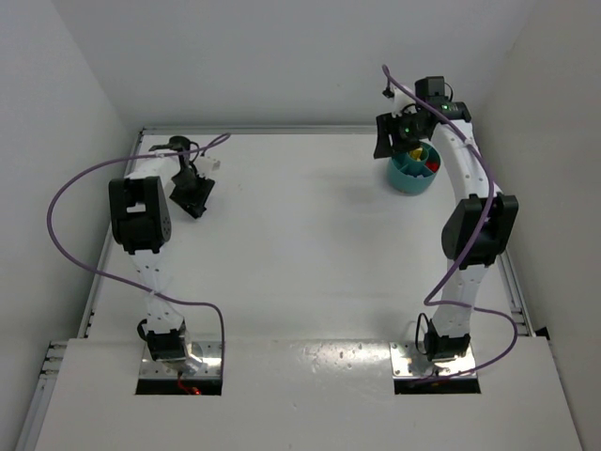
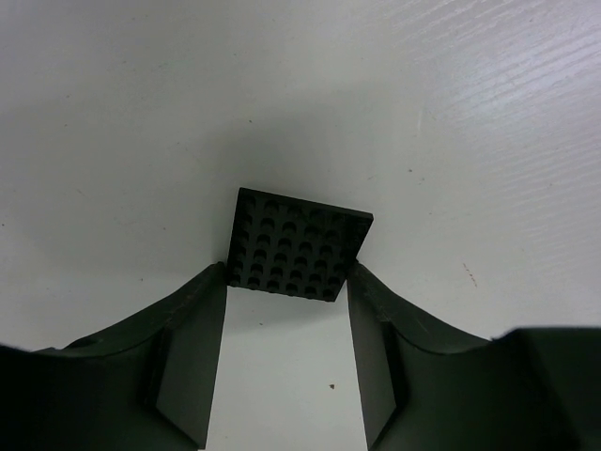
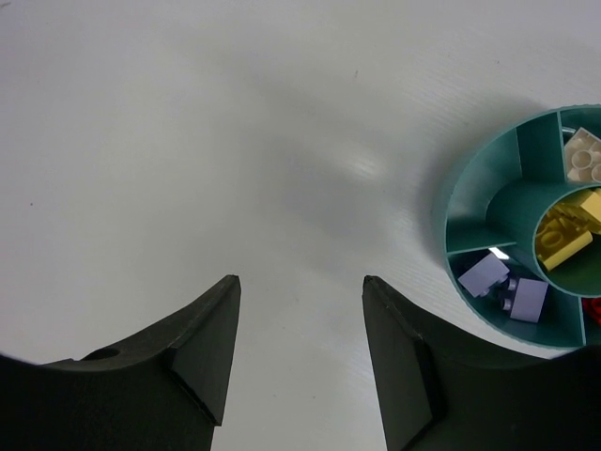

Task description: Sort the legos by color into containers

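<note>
White table (image 1: pixel 300 235), matte and bare across the middle, boxed in by white walls (image 1: pixel 84 94); purple cables (image 1: pixel 66 202) loop off both arms. Teal dish (image 3: pixel 457 202) sits at the far right. It holds purple bricks (image 3: pixel 507 282) in one compartment, yellow bricks (image 3: pixel 568 235) in the centre cup, and a pale brick (image 3: pixel 584 155) and a bit of red (image 3: pixel 592 307) in others. Right gripper (image 3: pixel 300 282) hovers just beside the dish, fingers apart, nothing between them. Left gripper (image 2: pixel 287 272) is at the far left — tips against the near corners of a black studded plate (image 2: pixel 299 244), seemingly clamped on it. Sorting looks nearly done. Likely next move: open the left gripper and let go of the plate where it is, at the far left.
</note>
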Motion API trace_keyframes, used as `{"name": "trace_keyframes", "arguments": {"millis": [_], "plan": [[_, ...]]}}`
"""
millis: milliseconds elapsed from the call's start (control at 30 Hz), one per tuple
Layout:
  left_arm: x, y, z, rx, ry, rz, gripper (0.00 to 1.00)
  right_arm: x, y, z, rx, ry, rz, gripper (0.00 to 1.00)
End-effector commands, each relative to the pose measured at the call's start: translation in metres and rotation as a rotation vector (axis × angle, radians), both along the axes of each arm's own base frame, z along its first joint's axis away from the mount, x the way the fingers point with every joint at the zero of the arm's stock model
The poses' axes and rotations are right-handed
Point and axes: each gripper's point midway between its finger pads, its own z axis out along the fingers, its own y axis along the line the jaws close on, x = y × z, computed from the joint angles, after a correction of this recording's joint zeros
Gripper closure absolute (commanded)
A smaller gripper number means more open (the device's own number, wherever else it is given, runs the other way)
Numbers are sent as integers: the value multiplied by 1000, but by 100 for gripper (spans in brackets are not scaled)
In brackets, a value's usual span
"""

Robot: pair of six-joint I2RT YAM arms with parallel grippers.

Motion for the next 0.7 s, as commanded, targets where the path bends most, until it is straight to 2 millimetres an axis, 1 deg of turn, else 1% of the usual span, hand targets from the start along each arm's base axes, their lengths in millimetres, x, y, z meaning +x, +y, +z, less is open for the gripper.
{"name": "trace_keyframes", "arguments": {"millis": [0, 33, 67, 100, 133, 167, 200, 233, 267, 300, 333, 367, 400, 433, 467, 500, 533, 567, 600, 633, 667], "plan": [[-41, -25, -40, -105, 169, -36, 72, 9, 4, 2, 1, -25, 6, 44], [-45, -27, -42, -115, 179, -36, 72, 9, 8, 2, 1, -25, 15, 44], [-39, -30, -35, -132, 146, -40, 72, 9, 8, 2, 1, -25, 15, 44], [-44, -33, -35, -148, 153, -52, 74, 9, 8, 2, 1, -25, 15, 44], [-42, -35, -32, -155, 134, -55, 74, 5, 15, -1, 16, -10, 26, 44], [-41, -38, -27, -175, 116, -59, 74, 4, 15, 1, 17, -19, 26, 44], [-37, -41, -14, -187, 74, -65, 74, 2, 20, 8, 47, -23, 36, 44], [-37, -42, -9, -193, 51, -79, 74, 1, 22, 4, 58, -16, 45, 44], [-34, -47, -2, -218, 21, -87, 74, -2, 26, 4, 85, -9, 34, 44], [-30, -50, 7, -233, -17, -95, 74, -5, 33, 4, 127, 1, 53, 44], [-30, -57, 24, -246, -61, -113, 74, -8, 38, 4, 155, 5, 59, 44], [-27, -63, 33, -274, -101, -125, 74, -13, 47, 11, 214, 13, 72, 44], [-26, -66, 42, -289, -127, -134, 74, -16, 52, 14, 250, 20, 79, 44], [-32, -75, 47, -312, -133, -151, 74, -21, 57, 5, 283, 54, 79, 44], [-30, -79, 67, -329, -194, -181, 74, -24, 68, 16, 361, 55, 96, 44], [-29, -89, 79, -377, -238, -204, 74, -30, 73, 10, 401, 87, 101, 44], [-34, -97, 85, -399, -254, -226, 74, -34, 79, 15, 446, 100, 113, 44], [-35, -106, 95, -415, -281, -251, 74, -40, 95, 23, 540, 124, 153, 44], [-34, -112, 116, -447, -339, -264, 74, -47, 100, 18, 584, 162, 160, 44], [-37, -121, 123, -466, -357, -282, 74, -50, 104, 23, 624, 170, 169, 44], [-42, -131, 127, -485, -363, -298, 75, -53, 115, 29, 677, 166, 215, 44]]}}
